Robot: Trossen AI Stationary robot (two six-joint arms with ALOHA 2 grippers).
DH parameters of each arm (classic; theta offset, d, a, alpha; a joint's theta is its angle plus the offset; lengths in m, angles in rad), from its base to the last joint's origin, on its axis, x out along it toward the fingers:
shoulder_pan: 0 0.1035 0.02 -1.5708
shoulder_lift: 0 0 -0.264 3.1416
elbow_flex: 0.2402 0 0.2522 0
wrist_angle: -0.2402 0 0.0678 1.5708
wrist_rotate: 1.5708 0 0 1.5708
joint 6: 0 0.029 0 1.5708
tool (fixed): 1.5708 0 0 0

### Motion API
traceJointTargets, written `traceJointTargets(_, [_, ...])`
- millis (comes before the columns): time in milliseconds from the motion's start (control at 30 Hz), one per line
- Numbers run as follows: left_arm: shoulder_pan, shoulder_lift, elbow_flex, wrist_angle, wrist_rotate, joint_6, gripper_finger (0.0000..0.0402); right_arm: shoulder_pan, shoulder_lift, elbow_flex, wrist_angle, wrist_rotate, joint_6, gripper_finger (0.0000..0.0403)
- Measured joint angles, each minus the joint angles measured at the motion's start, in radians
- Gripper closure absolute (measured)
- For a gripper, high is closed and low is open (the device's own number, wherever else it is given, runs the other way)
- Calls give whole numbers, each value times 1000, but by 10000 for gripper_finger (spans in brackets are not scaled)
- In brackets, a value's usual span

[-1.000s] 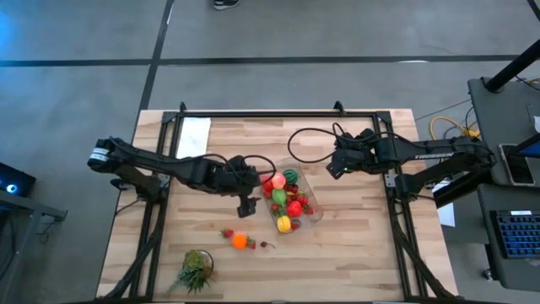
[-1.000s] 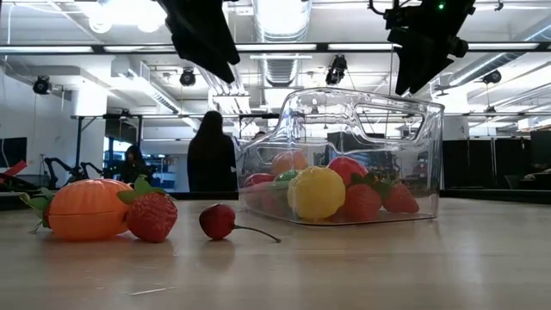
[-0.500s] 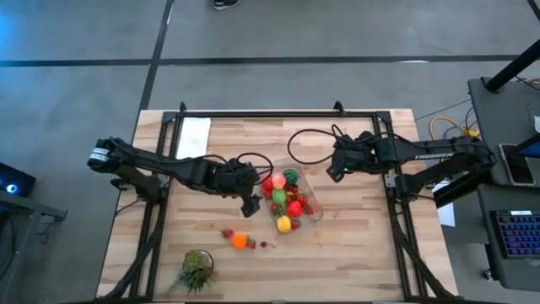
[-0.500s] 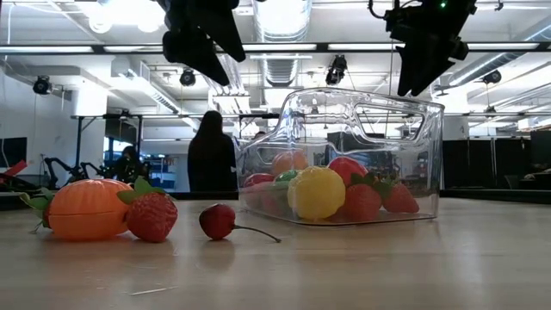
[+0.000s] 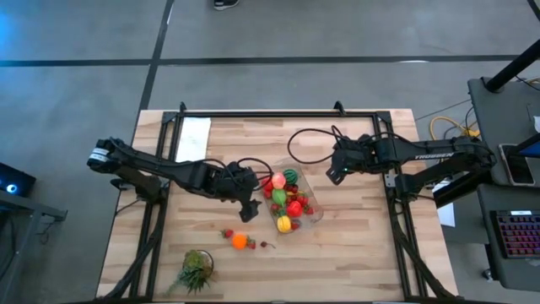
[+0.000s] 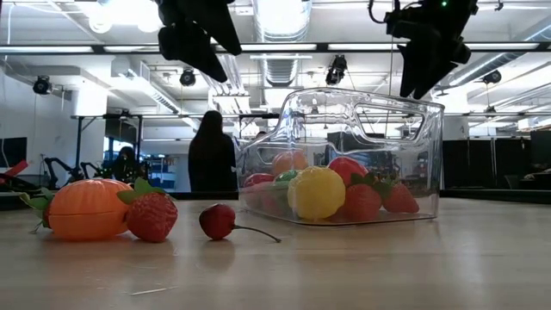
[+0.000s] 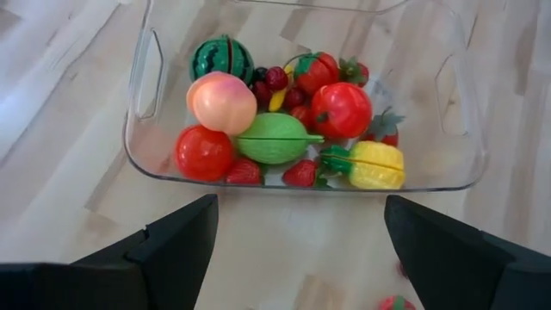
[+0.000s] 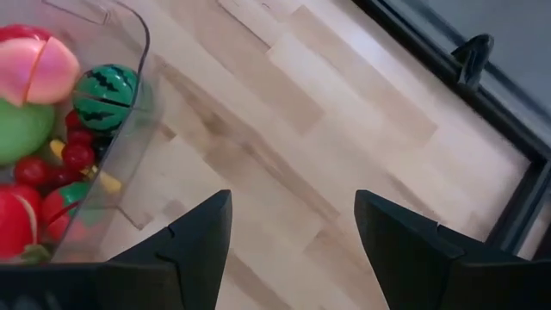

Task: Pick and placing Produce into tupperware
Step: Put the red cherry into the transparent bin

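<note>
Clear plastic tupperware (image 5: 294,201) sat mid-table, right of centre, holding most produce (image 7: 284,129); an orange (image 6: 86,208), strawberry (image 6: 152,216) and cherry (image 6: 218,220) lay nearer the front edge. I saw my left gripper (image 5: 247,209) spread empty beside the tupperware, my right gripper (image 5: 335,171) parted, empty.

I find almost nothing to read here. Along my right arm (image 5: 439,154), seen from above, runs a line of pale lettering, too small for me to make out. The white sheet (image 5: 193,138) at the bench's far left corner shows no legible print, and nothing else carries readable words or numbers.
</note>
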Motion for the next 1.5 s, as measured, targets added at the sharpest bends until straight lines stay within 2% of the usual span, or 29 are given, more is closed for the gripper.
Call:
traceJointTargets(300, [0,0,-13,-52,-26,226,85,0,0,0,4,-5,207,165])
traceJointTargets(633, [0,0,-23,-146,-29,234,85,0,0,0,43,-5,247,165])
traceJointTargets(833, [0,0,-28,-146,-29,239,85,0,0,0,48,-4,408,165])
traceJointTargets(1033, [-1,0,-47,-145,-29,307,85,0,0,0,61,-1,432,165])
traceJointTargets(1333, [-2,0,-110,-149,-11,403,85,2,0,-8,62,-2,576,165])
traceJointTargets(1500, [-18,0,-108,-142,0,421,85,5,0,-23,62,-8,572,165])
